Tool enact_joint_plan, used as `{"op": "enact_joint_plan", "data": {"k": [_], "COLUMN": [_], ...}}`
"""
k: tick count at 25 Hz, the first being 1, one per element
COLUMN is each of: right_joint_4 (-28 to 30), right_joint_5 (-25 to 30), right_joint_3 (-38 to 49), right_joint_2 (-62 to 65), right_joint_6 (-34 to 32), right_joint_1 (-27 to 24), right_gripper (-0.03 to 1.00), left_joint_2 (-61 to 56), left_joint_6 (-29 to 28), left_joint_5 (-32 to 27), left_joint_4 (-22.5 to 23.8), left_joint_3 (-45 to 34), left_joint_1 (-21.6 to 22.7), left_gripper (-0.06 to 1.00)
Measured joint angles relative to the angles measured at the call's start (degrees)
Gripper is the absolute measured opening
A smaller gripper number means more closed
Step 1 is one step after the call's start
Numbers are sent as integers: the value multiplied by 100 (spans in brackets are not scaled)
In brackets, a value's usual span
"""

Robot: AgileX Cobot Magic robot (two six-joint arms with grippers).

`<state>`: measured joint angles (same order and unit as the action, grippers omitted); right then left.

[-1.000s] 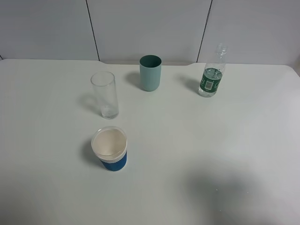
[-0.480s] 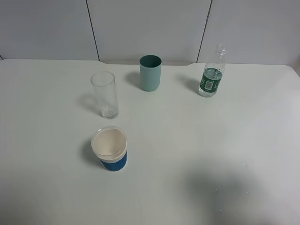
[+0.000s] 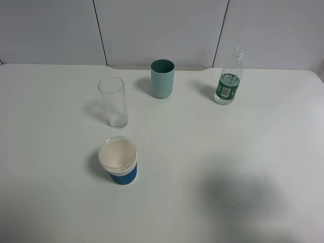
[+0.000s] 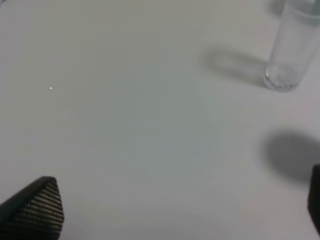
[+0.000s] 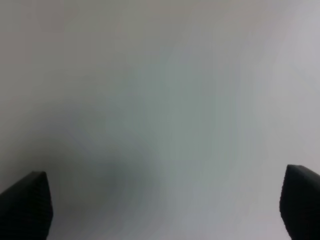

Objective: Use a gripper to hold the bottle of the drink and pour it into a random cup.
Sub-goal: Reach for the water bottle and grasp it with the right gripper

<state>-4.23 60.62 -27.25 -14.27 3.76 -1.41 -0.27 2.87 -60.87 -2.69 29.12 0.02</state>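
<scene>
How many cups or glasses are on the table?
3: clear glass at left, teal cup at back centre, white blue-sleeved cup nearest the camera. None look hidden.

- The exterior high camera looks steeply down on the whole table (image 3: 212,152) from well back, facing the wall (image 3: 162,30).
- The left wrist camera looks out low and close past the left gripper (image 4: 175,205); it shares the clear glass (image 4: 290,50) with the high view (lower part only).
- The right wrist camera, past the right gripper (image 5: 164,202), faces the tabletop close up.
</scene>
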Motion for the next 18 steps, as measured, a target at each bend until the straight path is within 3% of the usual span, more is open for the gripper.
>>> {"op": "enact_joint_plan", "data": {"k": [3, 18], "right_joint_4": [-65, -152], "right_joint_5": [-159, -2257], "right_joint_3": [-100, -230], "right_joint_2": [-214, -1706], "right_joint_6": [0, 4], "right_joint_1": [0, 0], "right_gripper": [90, 90], "left_joint_2": [0, 0], "left_joint_6": [0, 0], "left_joint_5": [0, 0], "left_joint_4": [0, 0], "left_joint_3": [0, 0], "left_joint_1": [0, 0], "left_gripper": [99, 99]}}
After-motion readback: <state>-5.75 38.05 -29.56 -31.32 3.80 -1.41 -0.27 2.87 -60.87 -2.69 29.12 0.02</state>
